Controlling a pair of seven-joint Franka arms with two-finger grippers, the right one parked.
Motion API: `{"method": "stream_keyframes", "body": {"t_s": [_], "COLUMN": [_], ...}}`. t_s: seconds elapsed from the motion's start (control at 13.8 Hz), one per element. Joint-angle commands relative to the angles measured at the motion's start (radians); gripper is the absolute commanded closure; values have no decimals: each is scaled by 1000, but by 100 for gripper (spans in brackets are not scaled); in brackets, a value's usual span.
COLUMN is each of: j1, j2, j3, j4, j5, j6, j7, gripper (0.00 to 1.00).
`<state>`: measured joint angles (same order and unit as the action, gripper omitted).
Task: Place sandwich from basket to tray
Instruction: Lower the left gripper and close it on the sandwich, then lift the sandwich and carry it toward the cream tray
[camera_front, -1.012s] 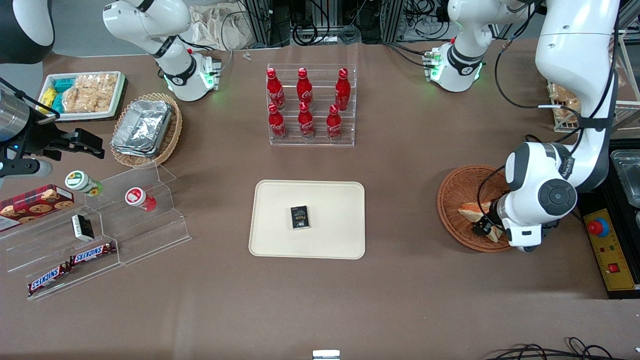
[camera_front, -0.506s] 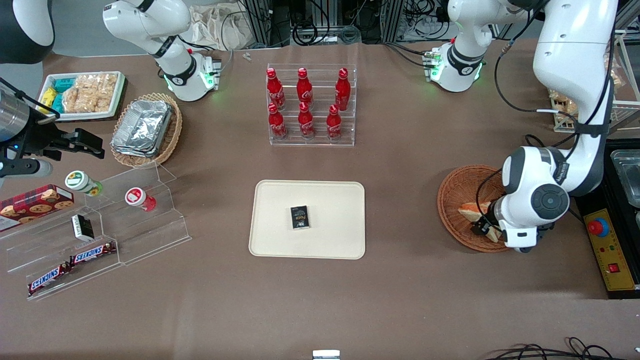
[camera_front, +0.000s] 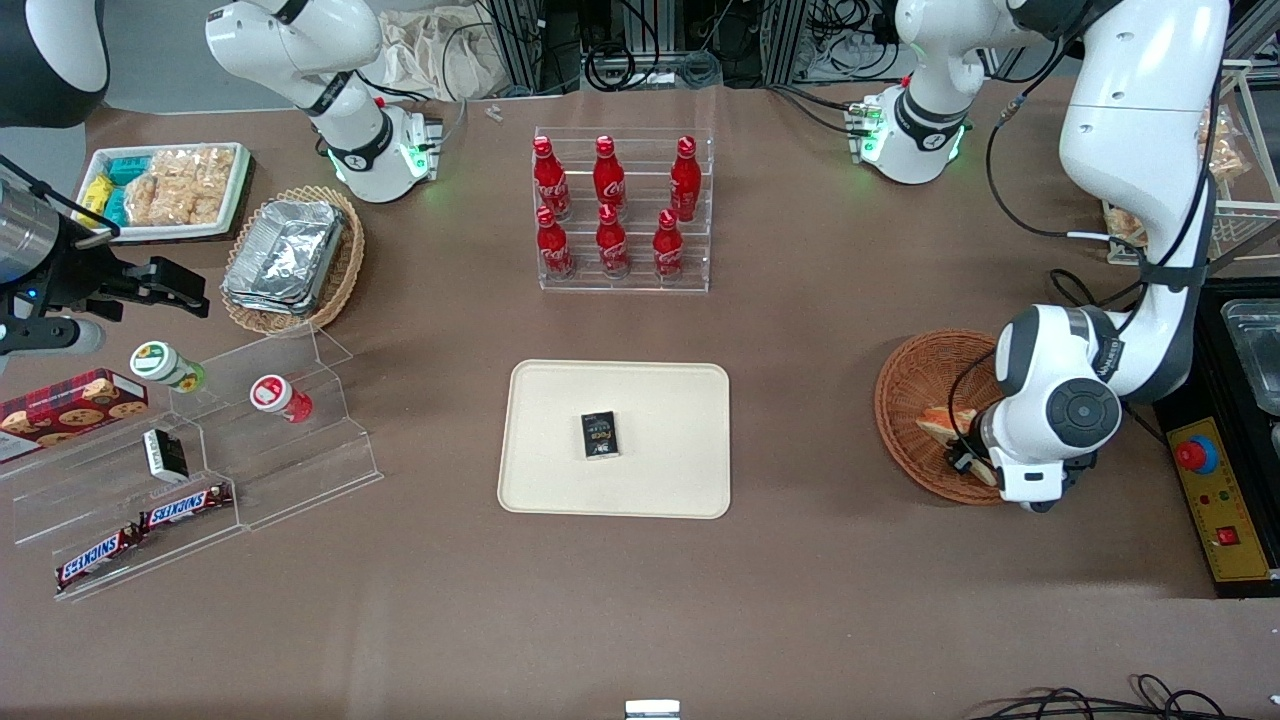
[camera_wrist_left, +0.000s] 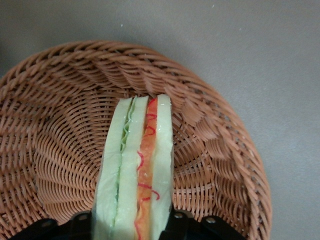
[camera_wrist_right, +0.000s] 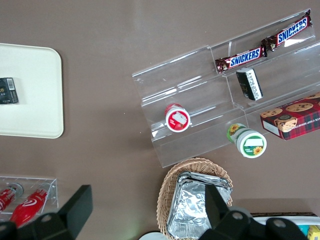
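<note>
The gripper (camera_front: 968, 458) is squeezing the sandwich (camera_wrist_left: 135, 170) from both sides, inside the basket (camera_front: 912, 385) near the working arm's end of the desk. The tray (camera_front: 660, 400) sits mid-desk, well apart from the basket.

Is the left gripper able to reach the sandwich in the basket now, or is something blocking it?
Probably yes. The left gripper is already down in the basket, its fingers on either side of the sandwich.
</note>
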<state>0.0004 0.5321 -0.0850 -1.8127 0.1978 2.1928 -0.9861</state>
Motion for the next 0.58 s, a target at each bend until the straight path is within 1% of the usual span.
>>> {"method": "stream_keyframes", "body": {"t_s": [0.0,0.07,0.29,0.43,0.51], "j1": [-3,-5,-5,-5,-5], "j2": [-41,-52,-54,-49,-38], "j3": [-7,-12,-100,-191,-244], "j4": [59,100,283,383,413], "j5": [20,18,5,3,6], "j6": [-115,-181,-376,-453,-452], "j7": [-5,-5,-20,-23,-11], "gripper": [100,100,100,100,100]}}
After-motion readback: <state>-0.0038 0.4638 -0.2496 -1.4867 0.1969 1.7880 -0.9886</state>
